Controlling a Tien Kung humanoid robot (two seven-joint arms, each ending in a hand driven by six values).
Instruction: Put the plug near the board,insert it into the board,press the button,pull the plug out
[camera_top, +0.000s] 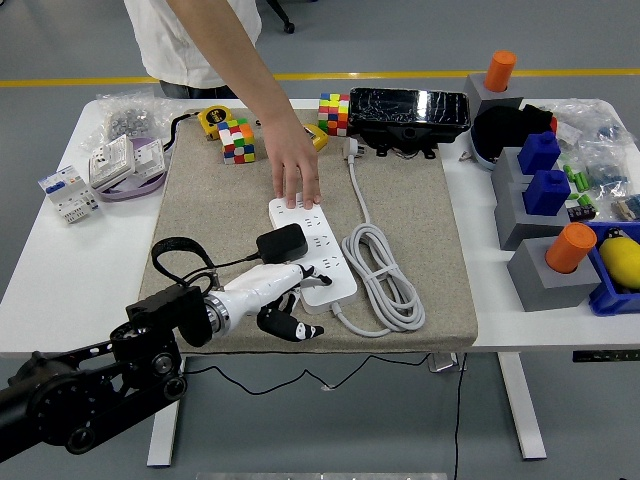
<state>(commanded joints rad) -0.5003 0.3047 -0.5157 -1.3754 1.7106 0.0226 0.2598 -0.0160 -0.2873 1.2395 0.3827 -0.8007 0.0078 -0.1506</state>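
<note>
One board (312, 247) lies before you, long axis running away; your left hand (283, 290) curls, holding nothing, beside the plug (282, 242).

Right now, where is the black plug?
Head view, left of centre: the black plug sits on the white power strip, just above the left hand.

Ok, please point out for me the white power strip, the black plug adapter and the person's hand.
white power strip (335, 284): head view, bare near end of its top face.
black plug adapter (282, 242): head view, middle of its top.
person's hand (297, 165): head view, back of the hand, pressing the strip's far end.
</note>
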